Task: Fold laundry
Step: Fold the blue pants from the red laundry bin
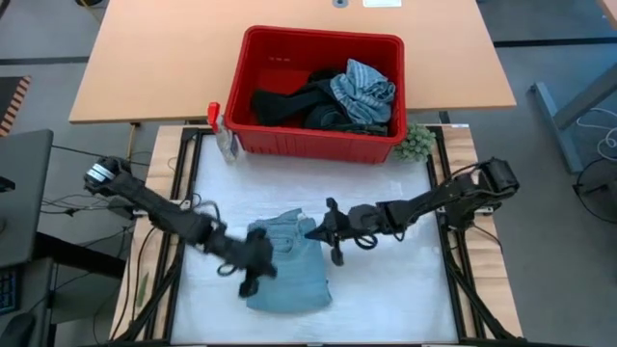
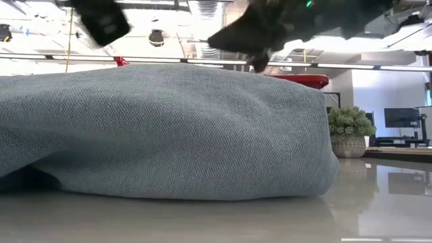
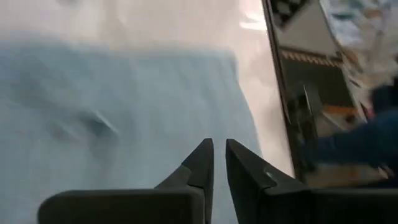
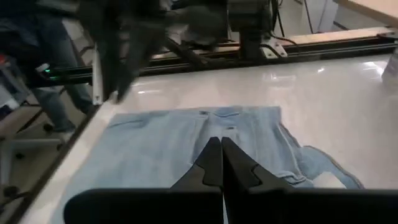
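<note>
On the near half of the white surface [image 1: 386, 289], a light blue garment [image 1: 287, 265] is lying folded into a rough rectangle, filling most of the low view as a grey-blue mound. The left arm is reaching in from the left edge, its elbow low and its forearm angling toward the middle. The left end effector [image 1: 253, 273] is hovering over the garment's left near part; in its wrist view the two dark fingers [image 3: 198, 168] are standing almost together with a thin gap, and no cloth is showing between them, though blur makes it hard to say whether the tips are touching the fabric. The right arm is stretching in from the right edge, nearly level across the surface. The right end effector [image 1: 331, 231] is hovering over the garment's far right corner, its fingers [image 4: 211, 163] pressed fully together with nothing gripped, pointing across the cloth.

Farther back, a red plastic basket [image 1: 318, 140] is standing at the far edge of the surface. Inside it, a black garment [image 1: 284, 104] is lying toward the left and a grey-blue striped garment [image 1: 363, 90] is bunched at the right. A small green potted plant [image 1: 416, 143] is resting just beside the basket's right near corner.
</note>
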You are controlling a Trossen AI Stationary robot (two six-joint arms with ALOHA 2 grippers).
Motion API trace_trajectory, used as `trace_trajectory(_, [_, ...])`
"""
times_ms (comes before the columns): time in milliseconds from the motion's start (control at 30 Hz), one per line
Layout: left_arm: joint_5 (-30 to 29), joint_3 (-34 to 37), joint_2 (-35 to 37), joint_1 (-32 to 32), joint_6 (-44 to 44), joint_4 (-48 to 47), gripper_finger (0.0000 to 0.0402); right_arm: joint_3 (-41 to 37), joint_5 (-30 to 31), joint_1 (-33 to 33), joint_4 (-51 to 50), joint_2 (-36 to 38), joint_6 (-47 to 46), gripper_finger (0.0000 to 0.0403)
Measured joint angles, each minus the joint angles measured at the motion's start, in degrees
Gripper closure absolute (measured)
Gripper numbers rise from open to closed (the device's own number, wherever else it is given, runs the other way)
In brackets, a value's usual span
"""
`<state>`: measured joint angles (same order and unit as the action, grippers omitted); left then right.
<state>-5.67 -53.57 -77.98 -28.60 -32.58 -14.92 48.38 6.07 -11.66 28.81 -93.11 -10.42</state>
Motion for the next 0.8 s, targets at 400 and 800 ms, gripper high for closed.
trace_trajectory(400, [-12.31,17.17,-3.51,-10.16,-22.32,15.72,0.0401,7.54,-0.45,4.33,-2.57,-18.44,-3.01,0.0385])
trace_trajectory(800, [-19.18,24.39,-8.58,-15.52,-45.12,18.61,0.0401,7.73,4.63,4.37,-14.05,-16.79,-11.56,0.0385])
